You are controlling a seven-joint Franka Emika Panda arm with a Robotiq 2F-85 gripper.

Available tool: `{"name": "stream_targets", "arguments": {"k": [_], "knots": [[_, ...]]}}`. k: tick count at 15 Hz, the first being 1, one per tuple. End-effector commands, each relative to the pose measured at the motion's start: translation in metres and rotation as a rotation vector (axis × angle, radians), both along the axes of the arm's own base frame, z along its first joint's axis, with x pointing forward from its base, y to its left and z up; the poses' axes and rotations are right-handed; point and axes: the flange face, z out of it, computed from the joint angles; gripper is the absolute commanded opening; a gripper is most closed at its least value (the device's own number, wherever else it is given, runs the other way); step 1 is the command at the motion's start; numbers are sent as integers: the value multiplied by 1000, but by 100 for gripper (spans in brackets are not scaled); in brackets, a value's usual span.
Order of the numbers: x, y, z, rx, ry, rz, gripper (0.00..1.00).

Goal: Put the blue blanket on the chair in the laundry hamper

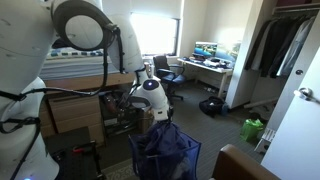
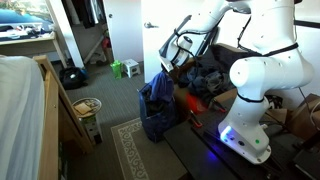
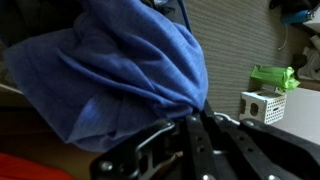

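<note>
Jaws pinched on blue blanket (image 3: 120, 70) | hanging over laundry hamper (image 1: 165, 150) | I hold low with folds inside the rim.

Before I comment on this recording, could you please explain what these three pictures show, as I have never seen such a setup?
The white machine is a robot arm with a two-fingered gripper at its end. Two pictures come from cameras standing in the room. The third comes from a camera on the robot's wrist and looks along the gripper.

In the wrist view the gripper appears closed on a bunch of the blue blanket, which fills most of that picture. In an exterior view the arm reaches over a dark blue laundry hamper that stands on the floor. The wrist view also shows a green object and a small white box on the floor off to one side.
</note>
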Motion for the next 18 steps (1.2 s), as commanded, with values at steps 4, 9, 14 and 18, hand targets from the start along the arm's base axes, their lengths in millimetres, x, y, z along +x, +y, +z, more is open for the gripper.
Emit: {"name": "stream_targets", "arguments": {"k": [4,9,14,18], "knots": [[2,-1,2,4,-6,12,2],[28,3,-24,81,71,143,2],[56,0,-50,111,193,299,2],[83,27,-73,106,304,369,2]]}}
